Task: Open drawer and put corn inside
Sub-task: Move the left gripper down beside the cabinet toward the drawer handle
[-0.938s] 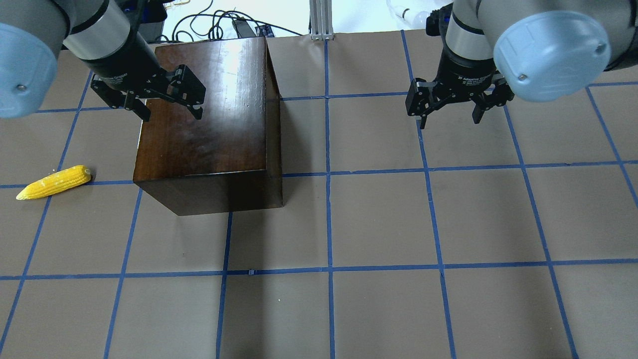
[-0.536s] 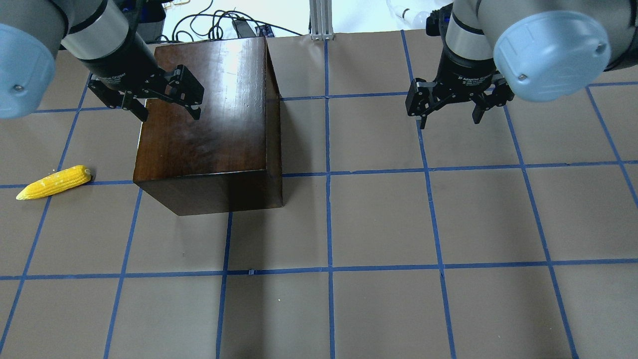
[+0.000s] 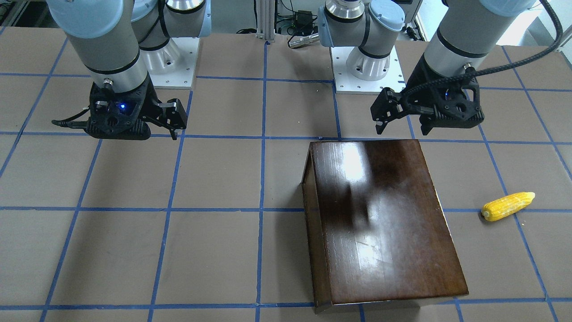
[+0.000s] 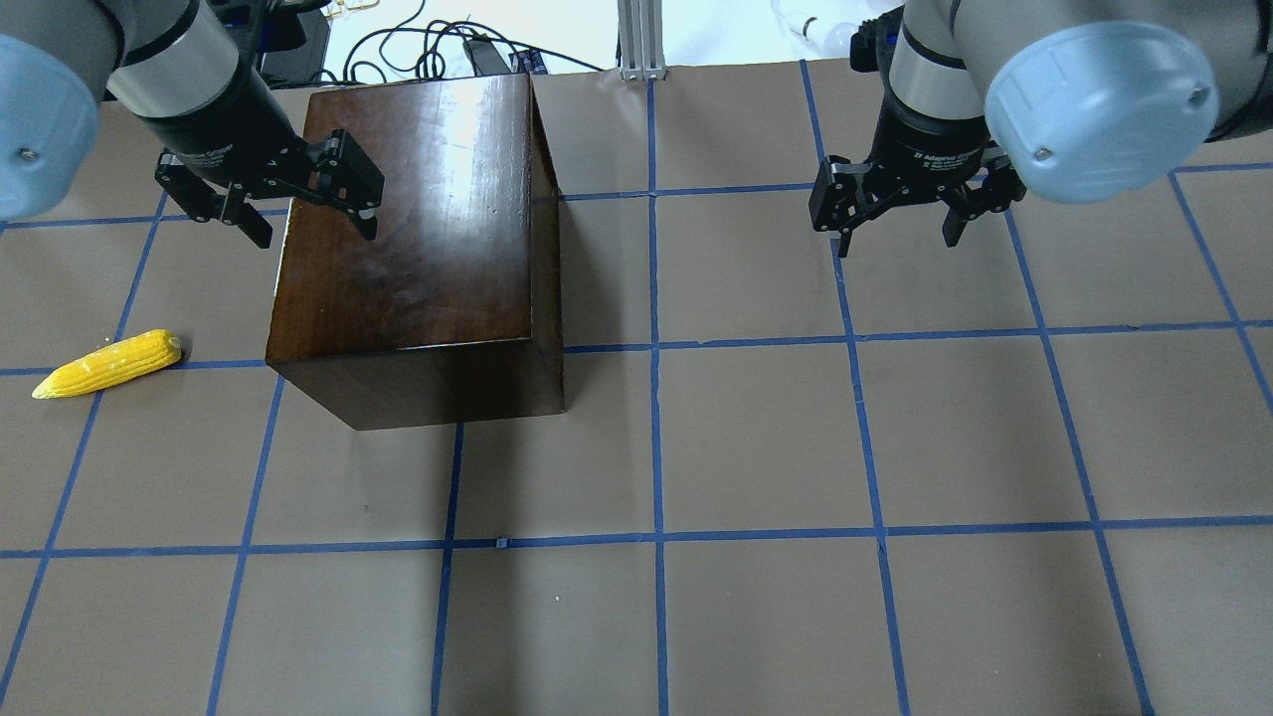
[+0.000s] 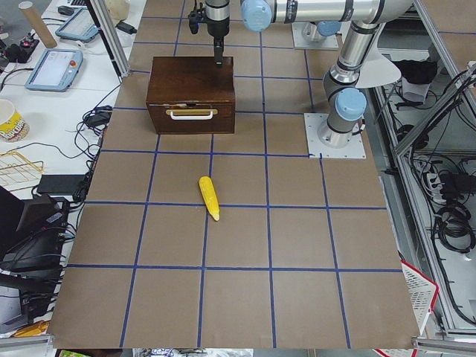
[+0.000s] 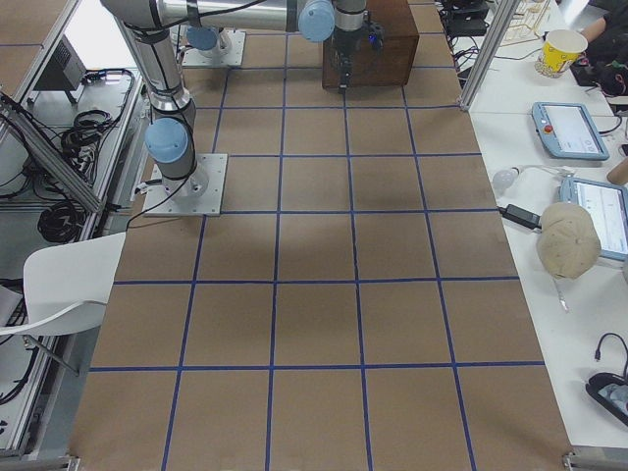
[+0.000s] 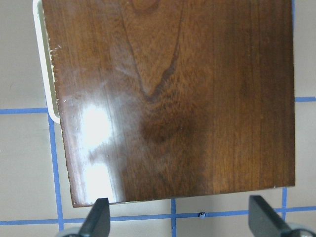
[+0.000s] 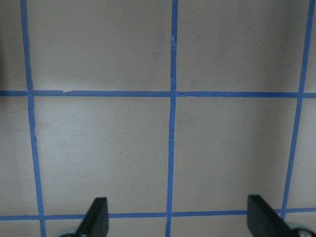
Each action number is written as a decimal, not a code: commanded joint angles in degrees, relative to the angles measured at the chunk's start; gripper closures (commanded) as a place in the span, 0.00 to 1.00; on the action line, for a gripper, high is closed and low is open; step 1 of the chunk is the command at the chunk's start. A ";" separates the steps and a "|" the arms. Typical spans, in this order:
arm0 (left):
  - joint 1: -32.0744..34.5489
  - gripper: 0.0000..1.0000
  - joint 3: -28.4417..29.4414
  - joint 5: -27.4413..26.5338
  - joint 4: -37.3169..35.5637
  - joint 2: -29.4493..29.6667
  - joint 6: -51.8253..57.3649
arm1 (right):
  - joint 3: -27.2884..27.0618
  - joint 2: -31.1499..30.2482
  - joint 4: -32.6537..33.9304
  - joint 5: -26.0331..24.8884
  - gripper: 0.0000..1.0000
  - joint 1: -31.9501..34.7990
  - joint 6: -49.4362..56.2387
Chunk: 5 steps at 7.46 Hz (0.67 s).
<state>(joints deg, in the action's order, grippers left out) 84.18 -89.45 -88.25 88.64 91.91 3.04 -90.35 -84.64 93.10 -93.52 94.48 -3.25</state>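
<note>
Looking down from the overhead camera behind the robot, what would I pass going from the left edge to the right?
corn → wooden box → right claw

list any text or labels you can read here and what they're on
"2F Adaptive": white print on the body above the right tool; the words after it are blurred.
Left tool: similar white print, too blurred to read.
Yellow cup: print too small to read.
Wooden box and corn: no text.
</note>
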 commanded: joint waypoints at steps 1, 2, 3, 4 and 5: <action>-7.68 0.00 -0.72 0.36 -0.04 0.64 0.81 | 0.00 0.00 -0.02 -0.09 0.00 0.00 0.00; -10.85 0.00 -0.81 1.58 -0.13 1.51 3.17 | 0.00 0.00 -0.02 -0.09 0.00 0.00 0.00; -14.36 0.00 -1.07 5.77 -0.13 2.65 7.46 | 0.00 0.00 0.06 -0.09 0.00 0.00 0.00; -17.35 0.00 -0.99 7.99 0.04 4.23 10.03 | 0.00 0.00 0.07 -0.17 0.00 0.00 0.00; -19.12 0.00 -0.81 9.14 -0.04 5.55 12.49 | 0.00 0.00 -0.02 -0.09 0.00 0.00 0.00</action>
<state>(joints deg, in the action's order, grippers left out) 68.03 -90.37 -81.28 88.60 95.75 12.20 -90.35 -84.64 93.13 -93.64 94.48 -3.25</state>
